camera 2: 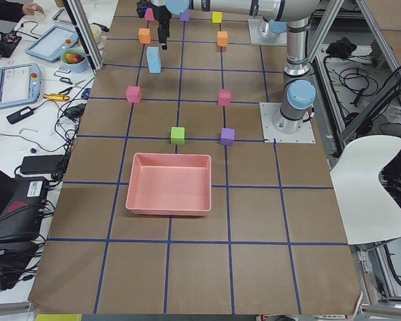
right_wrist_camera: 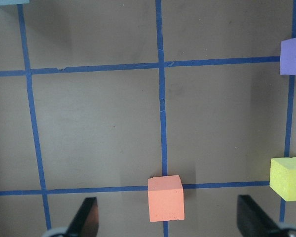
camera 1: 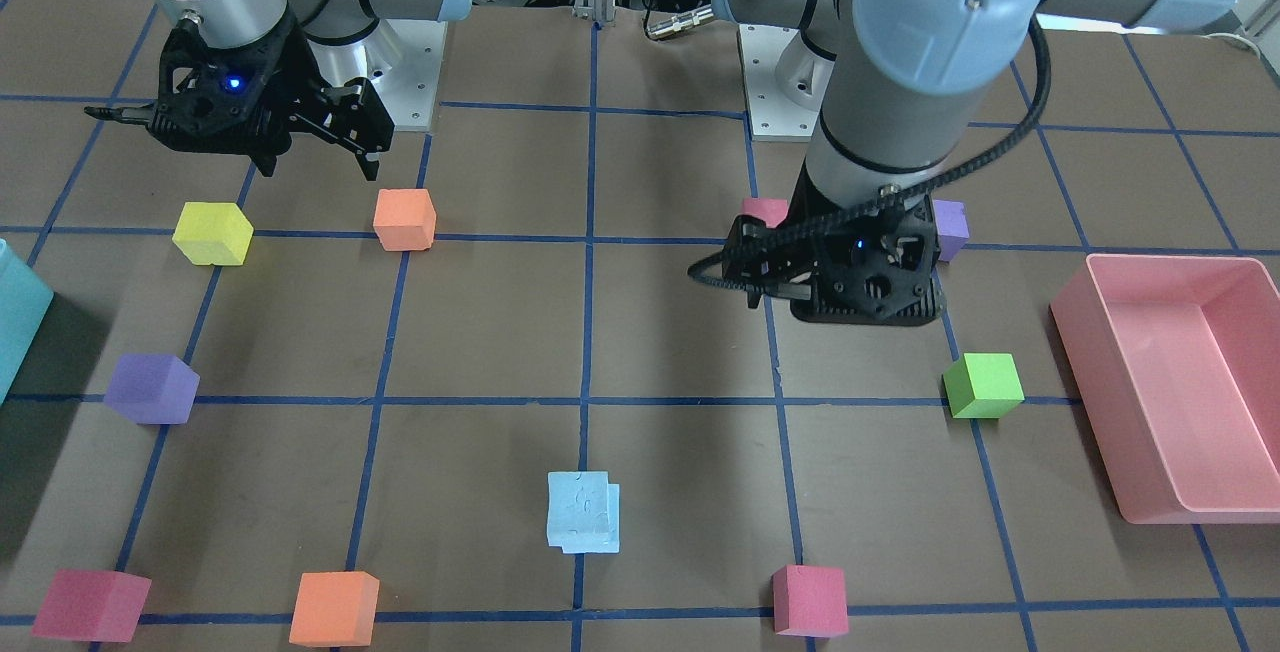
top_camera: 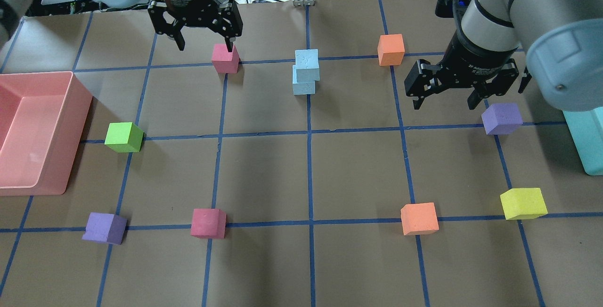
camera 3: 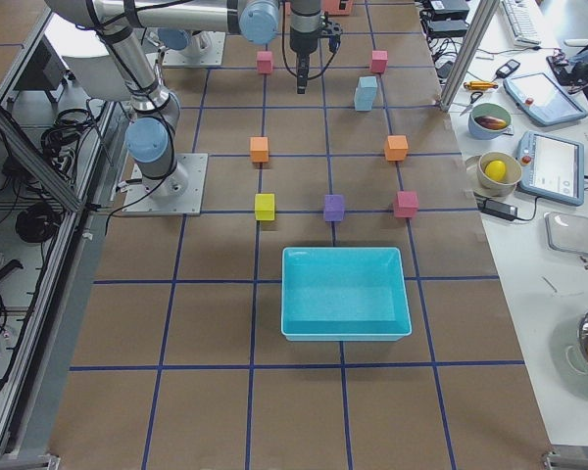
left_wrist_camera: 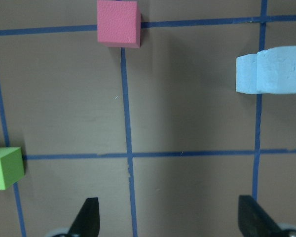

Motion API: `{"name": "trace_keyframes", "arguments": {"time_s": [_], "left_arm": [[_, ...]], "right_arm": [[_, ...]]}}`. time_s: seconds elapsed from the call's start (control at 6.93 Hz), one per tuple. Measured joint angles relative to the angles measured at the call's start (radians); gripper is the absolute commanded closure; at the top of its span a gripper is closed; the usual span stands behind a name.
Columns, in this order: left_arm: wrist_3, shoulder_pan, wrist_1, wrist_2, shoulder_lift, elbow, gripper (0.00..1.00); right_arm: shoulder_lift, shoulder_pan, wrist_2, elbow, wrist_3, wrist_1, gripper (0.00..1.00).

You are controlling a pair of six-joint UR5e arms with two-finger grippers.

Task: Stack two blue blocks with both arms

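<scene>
Blocks: two blue blocks (top_camera: pixel 306 72), stacked, top one slightly askew, on the surface (top_camera: pixel 358 175), between the pincers, touching neither.
Left arm: left pincer (top_camera: pixel 206 43) spread apart, empty, near a pink cube (top_camera: pixel 224 58), left of the stack.
Right arm: right pincer (top_camera: pixel 445 102) spread apart, empty, well right of the stack.

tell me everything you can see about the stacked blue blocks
Two pale sky-blue, foam-looking cubes with faint scuffs. The upper block sits on the lower block, slightly offset, so their edges do not line up. The stack stands upright on the brown table, over a blue tape line. Nothing else touches it.
</scene>
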Motion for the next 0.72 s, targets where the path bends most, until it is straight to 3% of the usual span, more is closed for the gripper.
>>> {"name": "trace_keyframes", "arguments": {"time_s": [0.43, 0.72], "left_arm": [[0.027, 0.018, 0.107, 0.006, 0.213, -0.254, 0.00], [0.052, 0.061, 0.127, 0.007, 0.245, -0.282, 0.00]], "right_arm": [[0.000, 0.000, 0.000, -0.001, -0.001, -0.003, 0.00], [0.000, -0.001, -0.002, -0.002, -0.001, -0.003, 0.00]]}}
